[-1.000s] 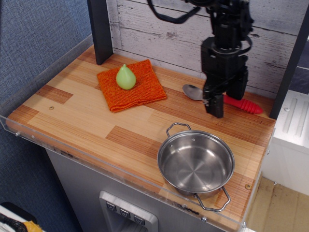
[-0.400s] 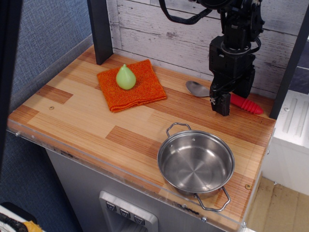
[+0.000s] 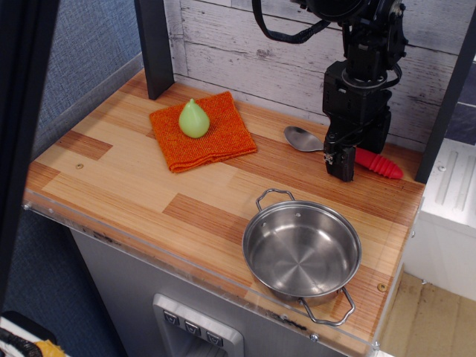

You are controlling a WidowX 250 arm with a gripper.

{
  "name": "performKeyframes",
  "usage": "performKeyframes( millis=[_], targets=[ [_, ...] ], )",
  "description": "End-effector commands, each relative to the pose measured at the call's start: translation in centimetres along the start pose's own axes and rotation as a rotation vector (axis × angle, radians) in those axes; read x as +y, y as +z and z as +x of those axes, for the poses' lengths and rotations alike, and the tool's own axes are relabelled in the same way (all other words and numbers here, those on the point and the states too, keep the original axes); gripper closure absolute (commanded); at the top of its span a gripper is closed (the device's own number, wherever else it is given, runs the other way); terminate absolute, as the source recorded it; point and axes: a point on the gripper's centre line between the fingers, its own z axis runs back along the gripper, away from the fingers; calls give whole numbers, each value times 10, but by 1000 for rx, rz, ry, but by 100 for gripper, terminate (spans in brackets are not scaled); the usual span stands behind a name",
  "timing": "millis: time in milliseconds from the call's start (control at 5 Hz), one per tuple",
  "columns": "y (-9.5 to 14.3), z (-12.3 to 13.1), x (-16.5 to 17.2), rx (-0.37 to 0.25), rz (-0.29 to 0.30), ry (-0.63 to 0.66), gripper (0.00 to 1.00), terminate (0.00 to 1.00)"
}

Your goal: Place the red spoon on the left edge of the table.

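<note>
The jaws (image 3: 341, 165) hang at the end of the black arm, low over the far right part of the bench (image 3: 149, 190), directly in front of the middle of the red spoon (image 3: 338, 150). Only one dark finger is clearly seen, so it cannot be told whether the jaws are released or clenched, nor whether they touch the spoon.

The red spoon lies flat on the bench near the back wall. Its long axis runs left to right, tilted slightly toward the near side at the right end. The grey metal bowl points left; the thick ribbed red handle points right. The section between bowl and handle is hidden behind the arm.

Near and slightly left of the jaws stands a round stainless steel pan (image 3: 302, 254) with two wire loop handles and a polished interior, close to the near right edge.

On the far left part of the bench lies an orange woven cloth (image 3: 216, 141), roughly square and coarse in texture. A smooth pale green pear-shaped object (image 3: 193, 119) stands upright on it.

The bench is of light and orange-brown striped planks with a clear acrylic rim.
</note>
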Motion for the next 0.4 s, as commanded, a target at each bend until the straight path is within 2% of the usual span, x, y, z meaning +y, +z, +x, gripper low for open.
performKeyframes(
  millis=[0,200],
  targets=[
    [13,20,-3,-23,-68,65,100,0],
    [14,22,0,6,-87,98,100,0]
  ],
)
